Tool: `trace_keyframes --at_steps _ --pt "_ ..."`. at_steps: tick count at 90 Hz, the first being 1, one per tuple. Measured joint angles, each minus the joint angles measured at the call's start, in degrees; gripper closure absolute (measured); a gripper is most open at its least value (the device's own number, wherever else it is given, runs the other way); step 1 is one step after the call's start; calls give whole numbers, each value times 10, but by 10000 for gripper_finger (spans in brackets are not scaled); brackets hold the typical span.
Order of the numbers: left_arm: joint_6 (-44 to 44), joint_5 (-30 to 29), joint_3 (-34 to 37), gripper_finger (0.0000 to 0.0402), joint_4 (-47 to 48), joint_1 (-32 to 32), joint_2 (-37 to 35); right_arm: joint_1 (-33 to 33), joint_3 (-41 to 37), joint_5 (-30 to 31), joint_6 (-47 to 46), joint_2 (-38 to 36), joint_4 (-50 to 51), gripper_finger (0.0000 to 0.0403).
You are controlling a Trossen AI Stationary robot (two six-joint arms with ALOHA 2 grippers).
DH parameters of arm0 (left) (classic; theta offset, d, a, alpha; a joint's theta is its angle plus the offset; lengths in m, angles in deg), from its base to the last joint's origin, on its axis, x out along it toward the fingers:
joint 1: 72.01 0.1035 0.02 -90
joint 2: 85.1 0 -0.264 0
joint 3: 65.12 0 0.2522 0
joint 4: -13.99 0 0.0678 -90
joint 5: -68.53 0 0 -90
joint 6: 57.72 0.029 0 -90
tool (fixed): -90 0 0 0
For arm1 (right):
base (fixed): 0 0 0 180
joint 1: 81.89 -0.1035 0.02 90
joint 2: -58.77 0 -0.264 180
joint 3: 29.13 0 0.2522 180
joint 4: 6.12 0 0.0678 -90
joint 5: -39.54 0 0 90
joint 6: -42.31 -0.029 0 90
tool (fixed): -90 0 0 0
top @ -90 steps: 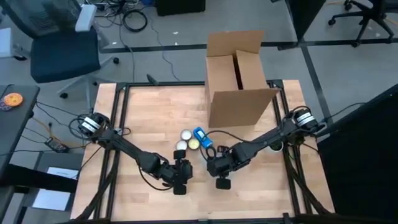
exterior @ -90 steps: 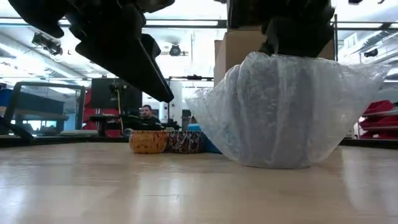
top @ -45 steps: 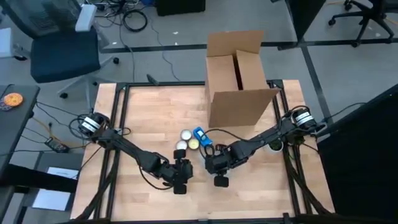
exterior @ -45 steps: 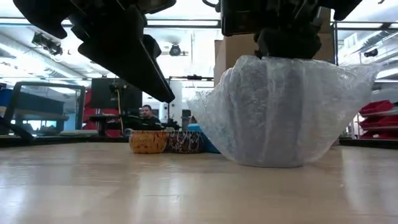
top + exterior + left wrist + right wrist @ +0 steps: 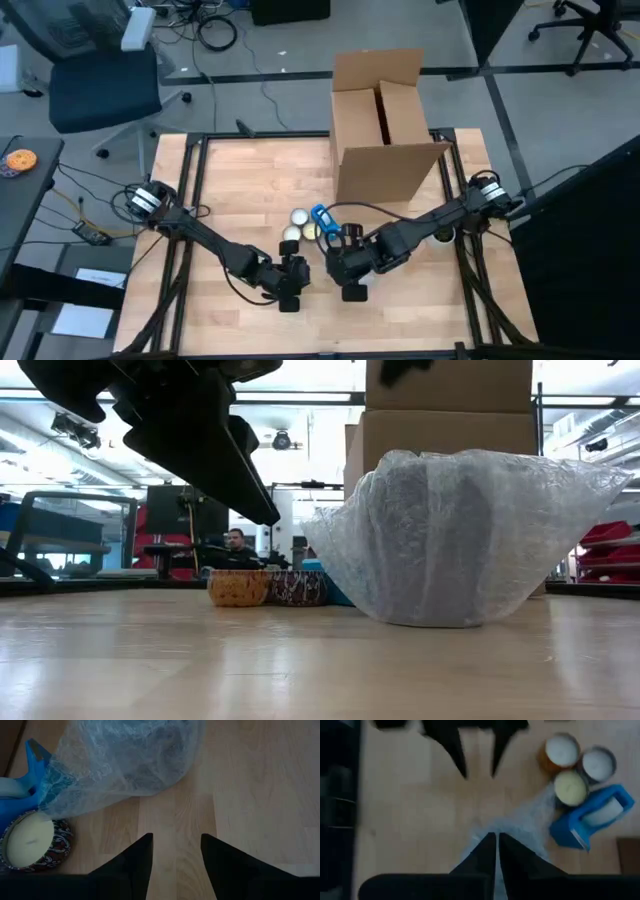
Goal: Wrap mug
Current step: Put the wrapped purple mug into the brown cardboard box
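- From above, my right gripper (image 5: 352,291) hung over the bubble wrap, and my left gripper (image 5: 289,300) waited just beside it.
- At table height, the wrapped mug (image 5: 462,540) stood on the table (image 5: 200,670) below my right jaws, with the wrap edges open upward.
- My left wrist view showed my fingers (image 5: 135,862) apart and empty, the bundle ahead of them.
- My right wrist view showed my jaws nearly closed and holding nothing. To do the step well, I judged I should gather the loose edges together over the mug.

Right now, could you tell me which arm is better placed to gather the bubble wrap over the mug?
The right, probably: the right gripper hangs directly above the bubble wrap, fingers nearly together. The left gripper is open, low over bare table beside it.
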State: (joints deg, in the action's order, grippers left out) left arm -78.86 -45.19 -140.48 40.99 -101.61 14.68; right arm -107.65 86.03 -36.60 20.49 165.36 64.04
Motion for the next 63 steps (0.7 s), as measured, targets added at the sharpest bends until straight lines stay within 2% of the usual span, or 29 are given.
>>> trace_keyframes --at_steps 16,29,47,63 --pt "0 0 0 249 0 0 0 -27 12 -47 -10 0 2 403" --pt "1 0 0 249 0 0 0 -50 12 -50 -25 17 1 382" --pt "1 0 0 249 0 0 0 -57 12 -56 -18 54 19 295" --pt "2 -1 0 249 0 0 0 -45 12 -7 29 90 72 205"
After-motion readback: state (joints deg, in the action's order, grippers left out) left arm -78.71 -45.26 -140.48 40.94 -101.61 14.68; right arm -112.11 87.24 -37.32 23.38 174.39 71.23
